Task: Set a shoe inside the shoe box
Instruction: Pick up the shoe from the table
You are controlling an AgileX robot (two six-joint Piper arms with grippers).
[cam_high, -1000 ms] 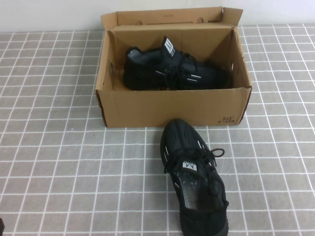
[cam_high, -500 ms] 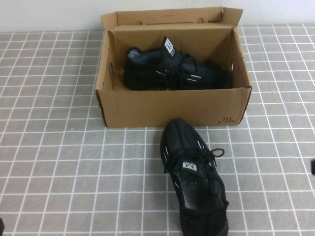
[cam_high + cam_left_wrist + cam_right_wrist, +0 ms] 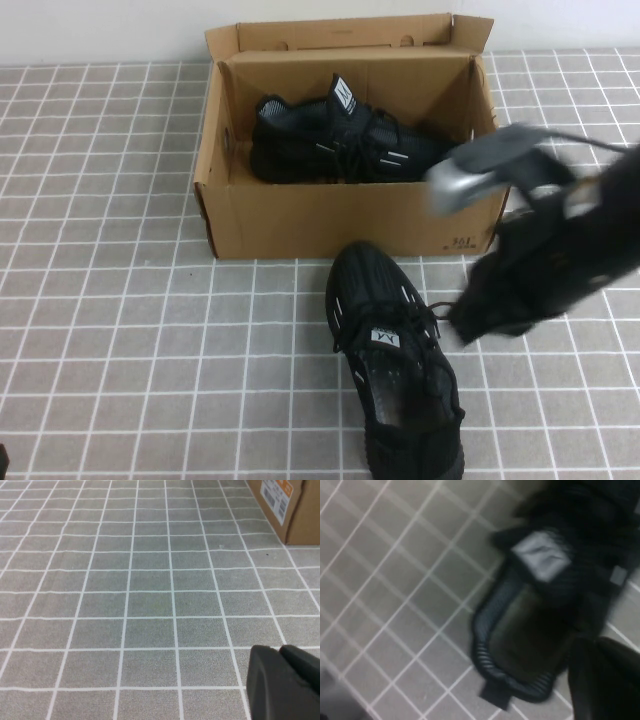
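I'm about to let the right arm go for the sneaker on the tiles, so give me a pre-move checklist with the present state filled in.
1. shoe free on the tiles, in front of the shoe box: ok.
2. Box lid open: ok.
3. Box empty: not ok, twin sneaker inside.
4. right gripper beside the shoe, shut, must open: not ok.
5. left gripper parked, shut, away from the shoe: ok.

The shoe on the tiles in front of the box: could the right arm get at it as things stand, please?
Probably yes. The right gripper, shut, hangs beside the shoe, which lies uncovered before the shoe box. The left gripper, shut, sits apart.
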